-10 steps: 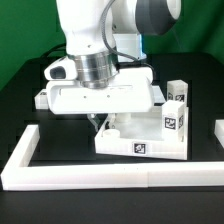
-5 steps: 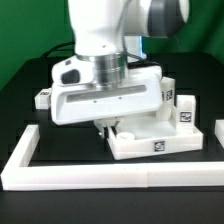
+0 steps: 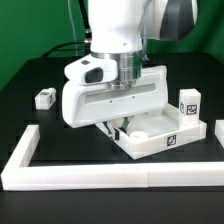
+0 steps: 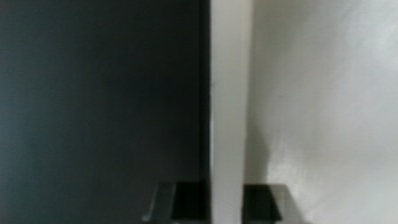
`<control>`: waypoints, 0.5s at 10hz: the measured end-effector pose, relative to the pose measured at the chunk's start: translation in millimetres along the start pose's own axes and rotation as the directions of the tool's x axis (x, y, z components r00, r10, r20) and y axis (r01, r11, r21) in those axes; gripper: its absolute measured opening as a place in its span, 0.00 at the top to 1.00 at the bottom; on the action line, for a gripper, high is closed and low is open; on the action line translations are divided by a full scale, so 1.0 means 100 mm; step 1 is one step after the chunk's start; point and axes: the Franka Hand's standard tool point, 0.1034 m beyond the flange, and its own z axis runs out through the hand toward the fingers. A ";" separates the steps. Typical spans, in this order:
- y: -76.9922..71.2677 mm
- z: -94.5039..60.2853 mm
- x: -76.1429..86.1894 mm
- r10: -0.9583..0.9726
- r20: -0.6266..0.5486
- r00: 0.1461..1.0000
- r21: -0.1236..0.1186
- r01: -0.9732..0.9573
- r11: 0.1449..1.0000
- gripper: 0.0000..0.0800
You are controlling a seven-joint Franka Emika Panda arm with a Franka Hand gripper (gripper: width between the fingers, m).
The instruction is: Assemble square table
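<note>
Item: square table slab, white, lying rimmed face up with round corner holes showing. It sits lower right of centre in the exterior view, near the border wall. Holder: gripper, jaws drawn together on the slab's rim midway along its side toward the exterior view's left. In the wrist view we see a thin white edge running between the two fingers, with the dark table on one side and white slab on the other. We judge this rim pinch serves to drag or turn the slab toward the wall, bracing it for leg fitting. First leg block: upper left, well apart. Second leg block: right, in the slab's right corner. The first is loose, the second apparently fitted.
</note>
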 end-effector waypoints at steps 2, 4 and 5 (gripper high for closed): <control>0.02 0.00 0.01 -0.133 -0.002 0.991 -0.011 0.133 0.991 0.92; -0.02 0.00 0.28 -0.306 -0.019 0.952 -0.033 0.305 0.952 0.92; -0.09 -0.02 0.51 -0.388 -0.027 0.921 -0.054 0.386 0.921 0.92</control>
